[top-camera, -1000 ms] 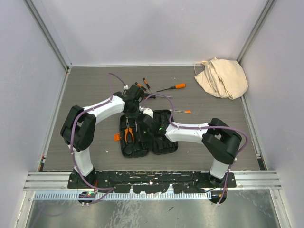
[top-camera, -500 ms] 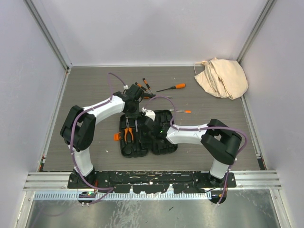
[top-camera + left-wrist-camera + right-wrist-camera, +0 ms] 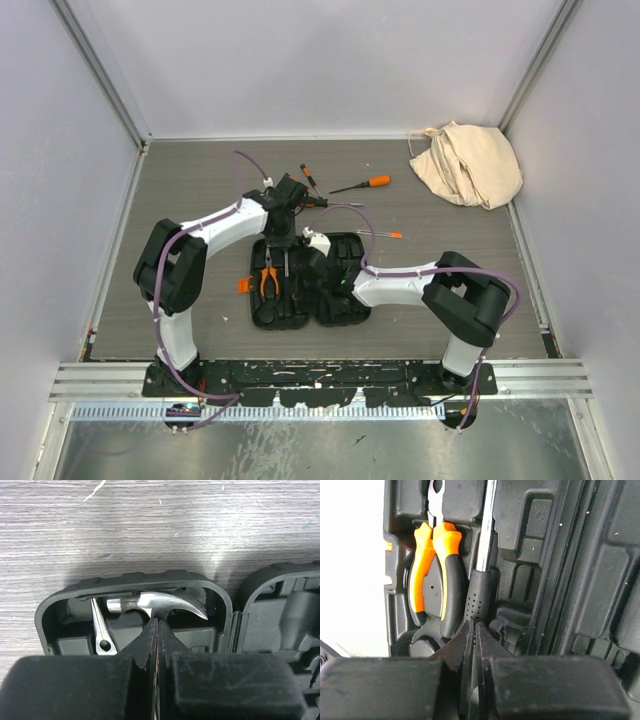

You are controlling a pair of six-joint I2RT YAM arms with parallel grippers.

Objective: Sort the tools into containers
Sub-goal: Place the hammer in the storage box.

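Left end effector: fingers pressed flat together, nothing between them. Tips sit right over the steel head of the hammer. Can't tell from the wrist view whether they touch it.

Right end effector: fingers drawn almost together with only a thin slit showing, and nothing visible in the slit. Tips are at the butt end of the hammer's black dimpled grip, touching it or just off it. Can't tell which.

Tool case lies open flat on the worktop, near the middle and in front of both arm bases, with the two halves side by side. Its orange latch sticks out of the left edge.

The hammer lies lengthwise in a moulded slot of the left half, head at the far end against the case wall. The pliers, with orange and black handles, are seated in the slot just beside it on the outer side. Their steel nose points the same way as the hammer head.

The right half shows only bare moulded slots in the right wrist view.

Loose on the worktop beyond the case:
- an orange-handled screwdriver
- a thinner one close to the case's far right corner
- a small cluster of drivers by the left wrist

Beige cloth bag is crumpled in the far right corner, well apart from the case.
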